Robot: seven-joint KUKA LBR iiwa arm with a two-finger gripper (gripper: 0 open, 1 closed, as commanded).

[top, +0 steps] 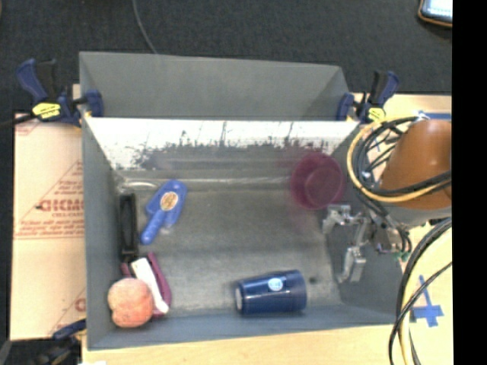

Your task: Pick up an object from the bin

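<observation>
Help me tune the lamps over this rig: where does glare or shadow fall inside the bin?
Camera view: glare washes the bin's far wall into a white, streaked band. Camera view: the floor below it is lit evenly grey. Camera view: I see only faint, soft shadows, close under the blue can and the peach ball.

Dark grey carpet [228, 14] lies beyond the far edge of the bin [213, 82], a thin cable [135, 6] trailing across it. Pale wooden table [266, 344] shows along the near edge.
</observation>
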